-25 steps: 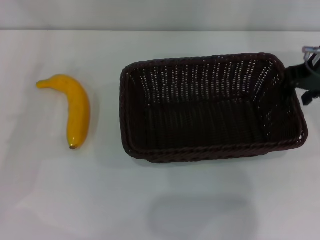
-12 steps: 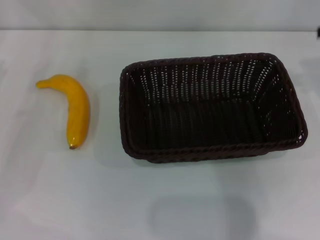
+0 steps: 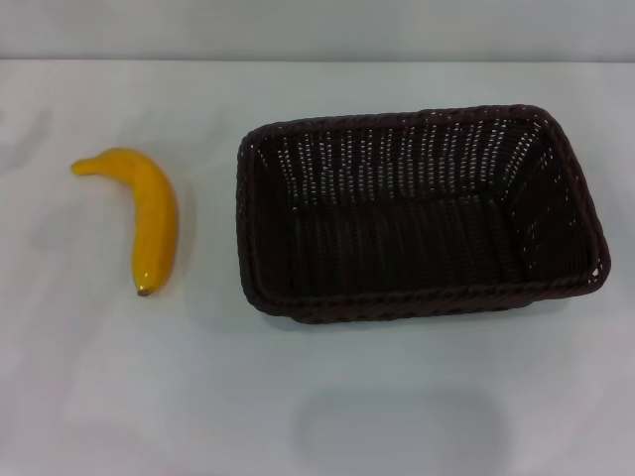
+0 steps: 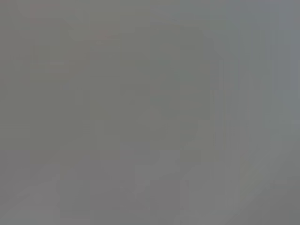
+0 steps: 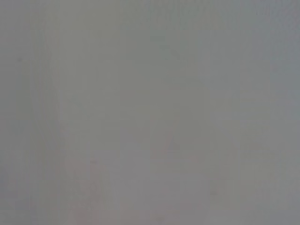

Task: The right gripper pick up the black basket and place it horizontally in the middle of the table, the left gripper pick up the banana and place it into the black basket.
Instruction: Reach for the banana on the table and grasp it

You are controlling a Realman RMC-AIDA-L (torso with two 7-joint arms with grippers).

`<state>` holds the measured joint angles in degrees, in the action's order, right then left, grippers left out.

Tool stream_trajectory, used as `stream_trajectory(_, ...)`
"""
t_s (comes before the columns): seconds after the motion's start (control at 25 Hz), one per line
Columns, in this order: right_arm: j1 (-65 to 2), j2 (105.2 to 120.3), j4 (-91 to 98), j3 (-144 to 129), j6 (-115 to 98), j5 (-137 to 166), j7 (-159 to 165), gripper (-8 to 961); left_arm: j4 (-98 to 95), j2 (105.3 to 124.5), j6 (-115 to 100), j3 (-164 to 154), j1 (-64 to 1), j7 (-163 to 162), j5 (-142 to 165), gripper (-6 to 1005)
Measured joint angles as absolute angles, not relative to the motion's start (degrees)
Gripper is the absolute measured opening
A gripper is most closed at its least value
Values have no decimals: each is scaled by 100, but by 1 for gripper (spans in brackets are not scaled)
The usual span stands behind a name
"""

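Note:
The black basket (image 3: 417, 213) lies lengthwise across the white table (image 3: 317, 397), right of centre in the head view, upright and empty. The yellow banana (image 3: 147, 213) lies on the table to the basket's left, apart from it, stem at the far end and dark tip toward me. Neither gripper shows in the head view. Both wrist views show only a plain grey blur with no object in them.
The table's far edge (image 3: 317, 59) runs along the top of the head view against a pale wall. Bare table surface lies in front of the basket and the banana.
One second ago the right gripper was at the basket's far right corner; it has withdrawn out of view to the right. The basket and the banana have not moved.

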<state>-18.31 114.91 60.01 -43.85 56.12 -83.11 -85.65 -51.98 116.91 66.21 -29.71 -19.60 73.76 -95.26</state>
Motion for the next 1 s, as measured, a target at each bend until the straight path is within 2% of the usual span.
stream_trajectory(0.04, -1896, 11489, 5618, -4181, 5617, -8582, -9082, 433, -5291, 11666, 6623, -2971, -1981, 7017, -9329, 862)
stream_trajectory(0.12, -2052, 11484, 4944, -3804, 5630, -8963, -10139, 433, -5583, 11498, 6715, -2973, -2084, 5655, -8599, 862)
stream_trajectory(0.32, -2265, 11518, 3852, -3320, 5587, -9722, -12681, 435, -5744, 10942, 7310, -2987, -2457, 3275, -7035, 863)
stream_trajectory(0.48, -2378, 11473, 3043, -3291, 5557, -10827, -13850, 435, -5808, 10598, 7874, -2986, -2873, 1887, -5621, 863)
stream_trajectory(0.72, -2337, 11497, 2848, -3277, 5595, -11306, -14494, 437, -5800, 10386, 8942, -3019, -3585, 1186, -4061, 862)
stream_trajectory(0.88, -2426, 11515, 2646, -3269, 5613, -11451, -14713, 531, -5685, 10304, 9442, -3157, -4022, 988, -2761, 862)
stream_trajectory(1.0, -2515, 11526, 2462, -3286, 5663, -11591, -14943, 626, -5461, 10325, 9538, -3272, -4310, 1076, -2270, 862)
